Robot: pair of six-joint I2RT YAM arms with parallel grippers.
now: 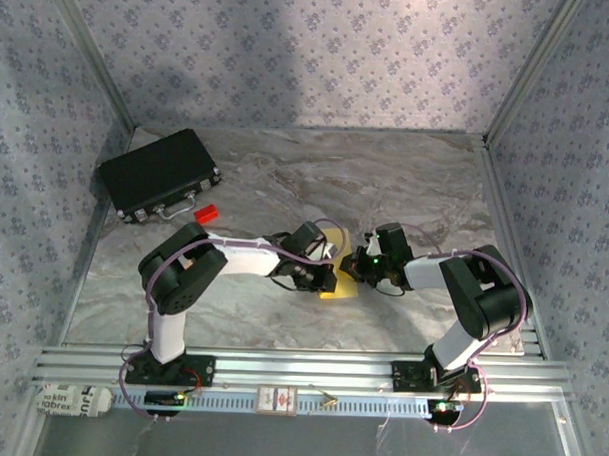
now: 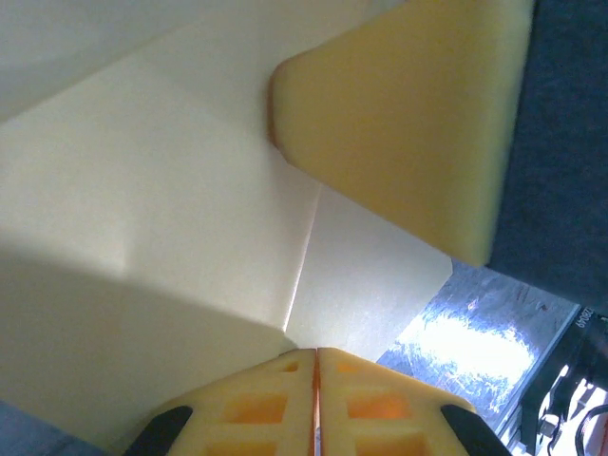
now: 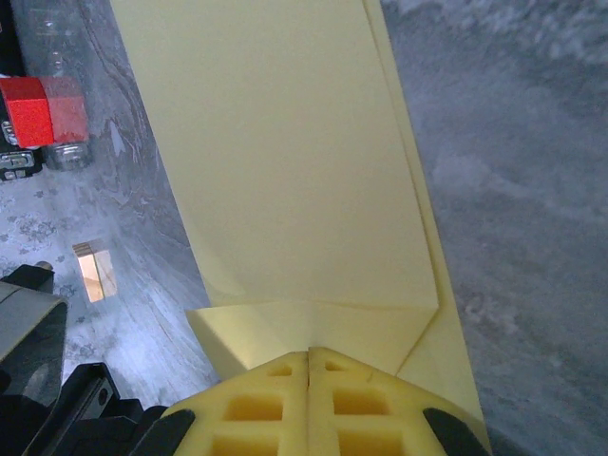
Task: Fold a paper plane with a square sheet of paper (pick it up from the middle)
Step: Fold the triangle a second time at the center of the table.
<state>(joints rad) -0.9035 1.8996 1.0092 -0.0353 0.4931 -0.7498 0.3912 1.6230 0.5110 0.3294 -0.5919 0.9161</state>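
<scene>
Status: one yellow sheet, partly folded. It sits between the two arms, a little toward the near edge of the worktop and roughly mid-width.

Left gripper: jaws clenched. The paper runs right up to the tips and a crease line ends at the seam, so it looks pinched there.

Right gripper: jaws clenched on the middle of the sheet's length, right at a small triangular flap.

Key relation: in the right wrist view the paper's long axis runs straight away from the right jaws, leaning slightly left. The left jaws come in from the opposite side. Both arms are on it and neither is clearly nearer. My read is that the next crease has to run along that long axis, so both pinches need to stay aligned with it.

Count:
- 1 sheet
- 1 red block
- 1 black case, at the far left corner with the block just beside it, both well apart from the paper
- 2 arms
</scene>
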